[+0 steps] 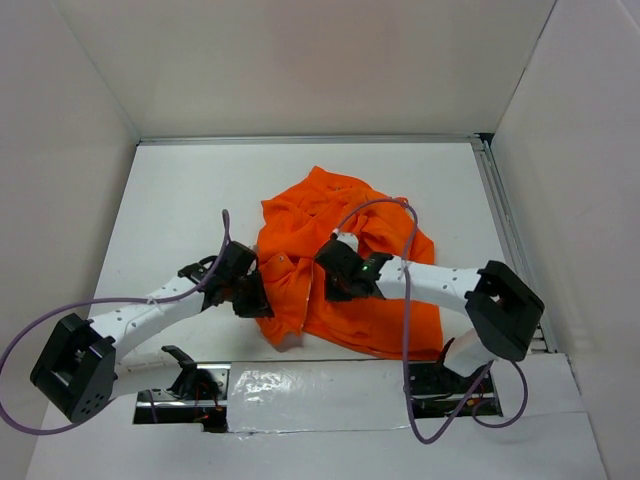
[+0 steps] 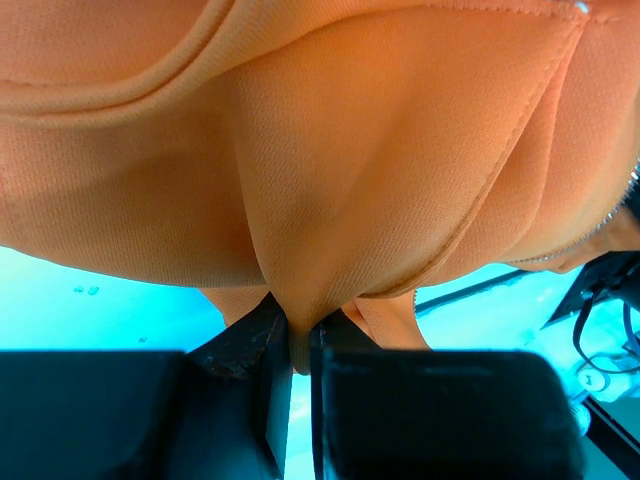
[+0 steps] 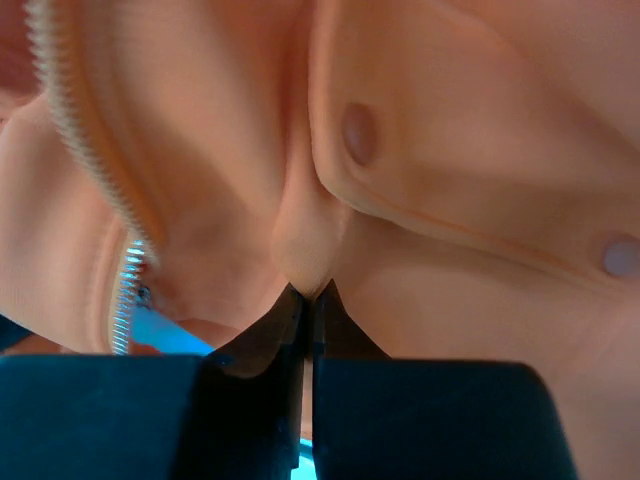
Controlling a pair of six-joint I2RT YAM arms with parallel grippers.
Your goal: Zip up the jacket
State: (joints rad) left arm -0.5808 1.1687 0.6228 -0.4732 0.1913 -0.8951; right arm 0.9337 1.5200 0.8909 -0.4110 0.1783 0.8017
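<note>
The bright orange jacket (image 1: 345,265) lies crumpled in the middle of the white table. My left gripper (image 1: 252,296) is shut on a fold of the jacket's left edge; the left wrist view shows the orange fabric (image 2: 330,170) pinched between the black fingers (image 2: 240,345). My right gripper (image 1: 335,280) is shut on a fold near the jacket's middle; the right wrist view shows fabric (image 3: 305,240) nipped at the fingertips (image 3: 345,335), silver zipper teeth (image 3: 95,150) to the left and two snaps (image 3: 358,133) on a pocket flap.
White walls enclose the table (image 1: 170,200) on three sides. A metal rail (image 1: 510,230) runs along the right side. A taped foil strip (image 1: 310,395) lies at the near edge between the arm bases. Purple cables (image 1: 405,290) loop over both arms.
</note>
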